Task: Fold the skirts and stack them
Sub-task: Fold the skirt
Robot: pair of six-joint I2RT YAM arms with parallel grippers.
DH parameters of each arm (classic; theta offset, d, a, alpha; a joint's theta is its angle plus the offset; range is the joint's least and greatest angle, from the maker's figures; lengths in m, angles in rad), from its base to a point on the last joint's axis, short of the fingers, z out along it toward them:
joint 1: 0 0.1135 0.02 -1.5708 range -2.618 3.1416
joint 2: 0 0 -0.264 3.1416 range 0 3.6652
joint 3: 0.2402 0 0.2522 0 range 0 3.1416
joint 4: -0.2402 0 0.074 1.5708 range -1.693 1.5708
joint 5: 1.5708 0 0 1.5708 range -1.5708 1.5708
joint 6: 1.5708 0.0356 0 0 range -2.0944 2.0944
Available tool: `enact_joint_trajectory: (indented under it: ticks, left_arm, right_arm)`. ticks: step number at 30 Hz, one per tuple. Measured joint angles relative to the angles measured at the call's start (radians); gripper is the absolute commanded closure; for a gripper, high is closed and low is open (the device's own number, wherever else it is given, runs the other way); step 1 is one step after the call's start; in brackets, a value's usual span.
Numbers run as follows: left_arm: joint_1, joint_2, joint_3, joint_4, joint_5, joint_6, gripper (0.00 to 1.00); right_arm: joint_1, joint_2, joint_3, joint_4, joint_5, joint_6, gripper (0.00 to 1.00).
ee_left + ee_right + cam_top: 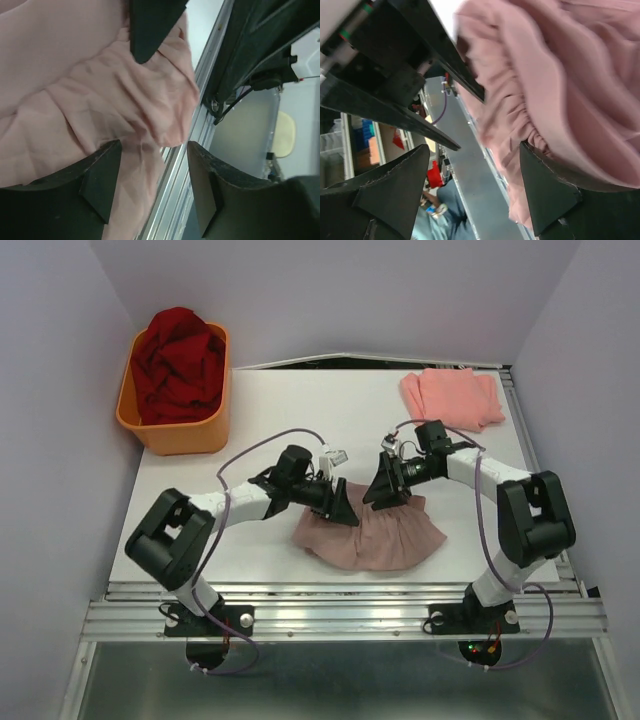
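The dusty mauve-pink skirt (375, 537) lies crumpled on the table near the front edge, between the two arms. My left gripper (346, 508) is at its far left edge, my right gripper (384, 490) at its far edge just beside it. In the left wrist view the left gripper (154, 150) is open, and skirt cloth (100, 85) lies past and partly between the fingers. In the right wrist view the right gripper (474, 150) is open, with the gathered waistband (520, 115) against its right finger (545, 185). The salmon-pink skirt (452, 397) lies folded at the back right.
An orange tub (183, 430) holding dark red cloth (180, 365) stands at the back left. The table's metal front rail (340, 592) runs just below the mauve skirt. Purple walls close in the left, right and back sides.
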Motion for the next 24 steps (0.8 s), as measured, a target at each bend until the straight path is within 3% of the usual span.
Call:
enact_joint_trajectory:
  ticks: [8,11,14,19,23,24]
  left_arm:
    - [0.139,0.349,0.029,0.179,0.093,-0.170,0.42]
    - [0.164,0.387,0.063,0.183,0.132,-0.187,0.43]
    - [0.174,0.387,0.089,0.174,0.100,-0.172,0.44]
    - [0.180,0.338,0.165,0.028,-0.004,-0.026,0.30]
    - [0.158,0.143,0.206,-0.128,-0.167,0.189,0.16]
    - [0.132,0.066,0.217,-0.173,-0.266,0.279,0.13]
  right_arm:
    - [-0.003,0.290,0.004,0.040,0.023,-0.085,0.27]
    - [-0.004,0.341,0.048,0.029,0.022,-0.101,0.28]
    - [-0.004,0.357,0.107,0.022,0.059,-0.112,0.29]
    - [-0.003,0.351,0.216,0.020,0.121,-0.114,0.24]
    - [-0.003,0.250,0.259,-0.003,0.177,-0.098,0.15]
    - [-0.003,0.209,0.263,-0.005,0.188,-0.090,0.11]
